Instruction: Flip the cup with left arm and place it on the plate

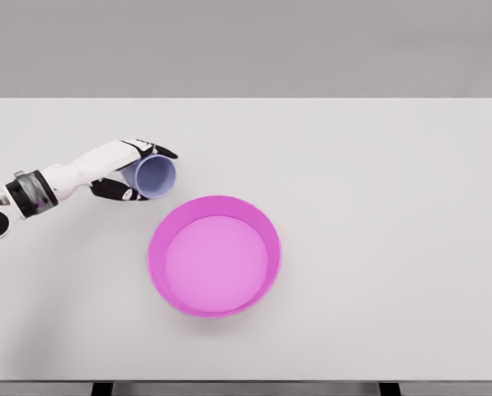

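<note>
A pale lavender-blue cup (pixel 155 176) lies tilted on its side in my left hand (pixel 139 172), its open mouth facing the camera and lower right. The hand's fingers wrap over the top of the cup and the thumb sits under it, so the hand is shut on it. The white left arm comes in from the left edge. A round magenta plate (pixel 258 231) with a raised rim rests on the table just right of and below the cup, apart from it. The right arm does not show.
The white table (pixel 378 181) fills the view, with its far edge near the top and its front edge along the bottom.
</note>
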### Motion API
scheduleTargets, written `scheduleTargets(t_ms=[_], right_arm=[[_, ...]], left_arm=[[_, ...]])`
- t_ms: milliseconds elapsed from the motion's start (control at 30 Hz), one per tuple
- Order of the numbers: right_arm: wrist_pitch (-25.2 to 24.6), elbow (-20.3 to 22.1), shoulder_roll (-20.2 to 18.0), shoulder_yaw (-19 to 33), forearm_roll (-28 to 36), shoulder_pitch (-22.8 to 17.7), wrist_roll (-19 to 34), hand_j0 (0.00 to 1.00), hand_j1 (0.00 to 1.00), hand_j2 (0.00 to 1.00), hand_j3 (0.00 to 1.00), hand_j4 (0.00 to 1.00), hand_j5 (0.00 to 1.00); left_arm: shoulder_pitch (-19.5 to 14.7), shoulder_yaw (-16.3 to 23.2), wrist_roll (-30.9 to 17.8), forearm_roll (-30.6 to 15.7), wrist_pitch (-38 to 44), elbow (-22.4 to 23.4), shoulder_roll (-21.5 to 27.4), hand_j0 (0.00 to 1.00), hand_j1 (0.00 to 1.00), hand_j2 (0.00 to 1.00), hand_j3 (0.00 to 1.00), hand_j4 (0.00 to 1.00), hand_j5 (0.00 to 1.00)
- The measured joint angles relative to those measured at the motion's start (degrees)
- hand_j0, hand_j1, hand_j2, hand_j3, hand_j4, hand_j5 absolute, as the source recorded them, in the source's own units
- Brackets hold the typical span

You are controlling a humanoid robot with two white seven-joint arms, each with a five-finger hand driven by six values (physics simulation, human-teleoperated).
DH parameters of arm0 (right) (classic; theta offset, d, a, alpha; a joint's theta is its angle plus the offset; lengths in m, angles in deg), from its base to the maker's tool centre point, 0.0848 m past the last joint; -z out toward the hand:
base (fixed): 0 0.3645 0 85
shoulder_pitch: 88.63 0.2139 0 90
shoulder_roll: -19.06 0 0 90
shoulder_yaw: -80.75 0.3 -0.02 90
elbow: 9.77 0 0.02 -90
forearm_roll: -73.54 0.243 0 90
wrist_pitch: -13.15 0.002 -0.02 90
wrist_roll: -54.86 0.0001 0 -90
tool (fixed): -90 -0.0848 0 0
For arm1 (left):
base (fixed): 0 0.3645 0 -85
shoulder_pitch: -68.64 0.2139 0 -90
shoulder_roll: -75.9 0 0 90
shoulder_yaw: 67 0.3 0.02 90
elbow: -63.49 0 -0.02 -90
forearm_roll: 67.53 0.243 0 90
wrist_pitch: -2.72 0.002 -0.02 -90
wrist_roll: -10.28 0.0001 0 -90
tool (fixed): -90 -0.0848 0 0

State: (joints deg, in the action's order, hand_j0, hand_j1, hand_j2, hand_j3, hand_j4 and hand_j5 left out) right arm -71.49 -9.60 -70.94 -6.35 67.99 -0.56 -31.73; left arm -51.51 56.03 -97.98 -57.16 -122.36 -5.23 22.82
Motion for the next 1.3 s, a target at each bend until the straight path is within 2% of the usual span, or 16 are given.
scheduleTargets(t_ms=[300,567,933,1300], right_arm=[[0.00,0.00,0.00,0.00,0.00,0.00,-0.01,1.00,1.00,1.00,1.00,1.00,1.00],[0.00,0.00,0.00,0.00,0.00,0.00,0.00,1.00,1.00,1.00,1.00,1.00,1.00],[0.00,0.01,0.00,0.00,0.00,0.00,-0.01,1.00,1.00,1.00,1.00,1.00,1.00],[0.00,-0.01,0.00,0.00,0.00,0.00,0.00,1.00,1.00,1.00,1.00,1.00,1.00]], left_arm=[[0.00,0.42,0.20,-3.62,0.00,-2.53,2.79,0.80,0.80,0.80,0.80,0.80,0.80],[1.05,1.48,0.21,-8.25,0.00,-8.04,5.64,0.80,0.80,0.80,0.80,0.80,0.80],[1.85,7.83,0.28,-10.96,-0.01,-11.97,7.56,0.80,0.80,0.80,0.80,0.80,0.80],[1.05,10.49,0.23,-15.70,0.00,-16.92,10.55,0.80,0.80,0.80,0.80,0.80,0.80]])
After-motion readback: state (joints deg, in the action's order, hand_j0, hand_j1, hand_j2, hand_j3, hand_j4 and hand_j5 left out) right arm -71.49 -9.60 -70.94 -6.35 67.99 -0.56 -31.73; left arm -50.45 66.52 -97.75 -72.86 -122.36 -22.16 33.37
